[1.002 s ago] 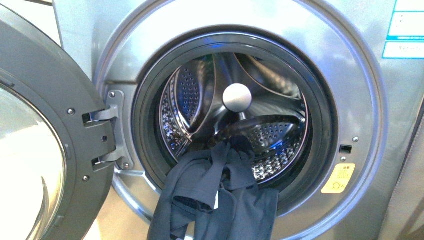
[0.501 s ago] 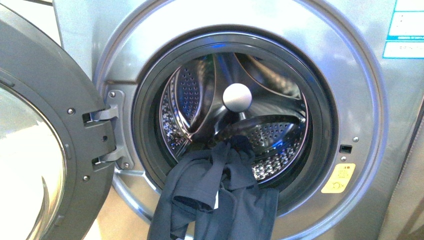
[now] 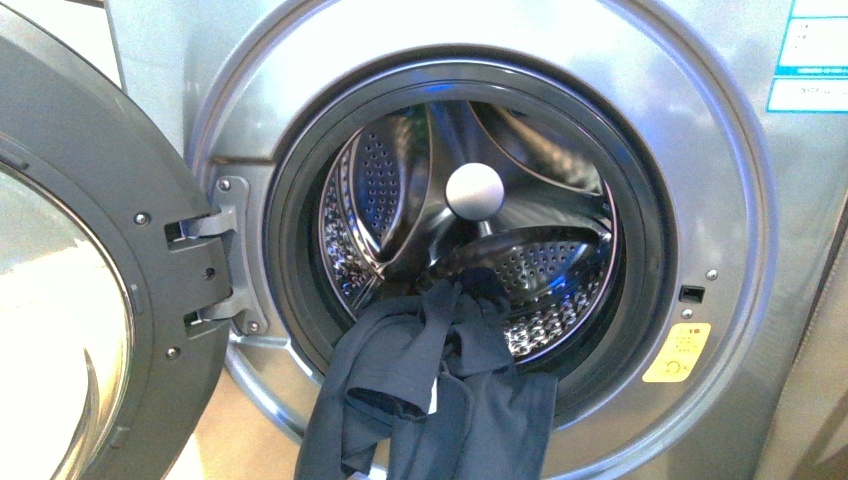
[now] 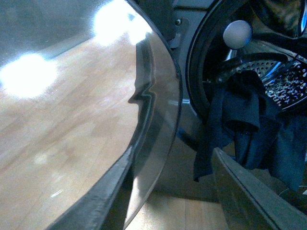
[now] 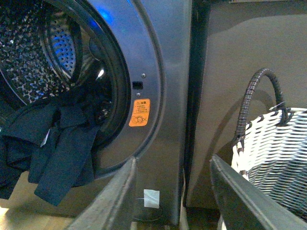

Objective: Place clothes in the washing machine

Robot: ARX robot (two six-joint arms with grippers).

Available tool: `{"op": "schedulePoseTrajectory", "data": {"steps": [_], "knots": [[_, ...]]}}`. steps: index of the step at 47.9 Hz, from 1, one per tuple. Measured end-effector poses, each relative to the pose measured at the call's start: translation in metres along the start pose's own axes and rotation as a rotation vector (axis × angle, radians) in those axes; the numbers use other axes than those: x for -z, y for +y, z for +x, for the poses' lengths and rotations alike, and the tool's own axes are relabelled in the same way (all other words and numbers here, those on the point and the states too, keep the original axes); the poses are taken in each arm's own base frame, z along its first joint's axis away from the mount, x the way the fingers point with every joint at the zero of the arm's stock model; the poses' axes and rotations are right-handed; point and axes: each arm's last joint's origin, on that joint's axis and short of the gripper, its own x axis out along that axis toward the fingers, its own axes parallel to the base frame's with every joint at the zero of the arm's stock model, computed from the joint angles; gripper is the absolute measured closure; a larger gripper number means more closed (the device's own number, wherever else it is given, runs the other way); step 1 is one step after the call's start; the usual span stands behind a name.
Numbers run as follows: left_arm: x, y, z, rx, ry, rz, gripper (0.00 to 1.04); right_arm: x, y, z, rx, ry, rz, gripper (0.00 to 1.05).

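Clothes (image 3: 440,390): dark blue-grey garment draped over the lower lip of the porthole, its top end just inside the drum, the rest hanging down the outside of the front panel; limp folds, one narrow strip twisted up toward the drum mouth.
Washer (image 3: 720,200): silver-grey front-loader, porthole wide open to view.
Gasket (image 3: 285,230): dark rubber ring around the porthole; the garment lies across its bottom arc.
Drum (image 3: 380,190): shiny perforated steel, with a pale round knob at the back centre.
Door (image 3: 90,250): dark grey, glass-windowed, swung open to the left on its hinge.
Sticker (image 3: 677,356): yellow, on the front panel below and right of the porthole, clear of the garment.
Basket (image 5: 273,153): white woven, with a dark handle, standing beside the washer in the right wrist view.
Left gripper (image 4: 172,191): fingers parted, nothing between them; it sits close to the door glass, apart from the garment.
Right gripper (image 5: 172,196): fingers spread wide, empty; it sits between the washer front and the basket, apart from the garment.
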Motion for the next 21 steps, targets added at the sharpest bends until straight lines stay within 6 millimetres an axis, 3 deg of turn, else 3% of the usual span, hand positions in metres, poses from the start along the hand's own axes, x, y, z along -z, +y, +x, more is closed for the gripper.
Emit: {"op": "schedulePoseTrajectory", "data": {"steps": [12,15,21], "knots": [[0.0,0.0,0.0,0.0,0.0,0.0,0.06,0.0,0.0,0.0,0.0,0.0,0.0,0.13],[0.0,0.0,0.0,0.0,0.0,0.001,0.06,0.0,0.0,0.0,0.0,0.0,0.001,0.06],[0.0,0.0,0.0,0.0,0.0,0.0,0.06,0.0,0.0,0.0,0.0,0.0,0.0,0.08]]}}
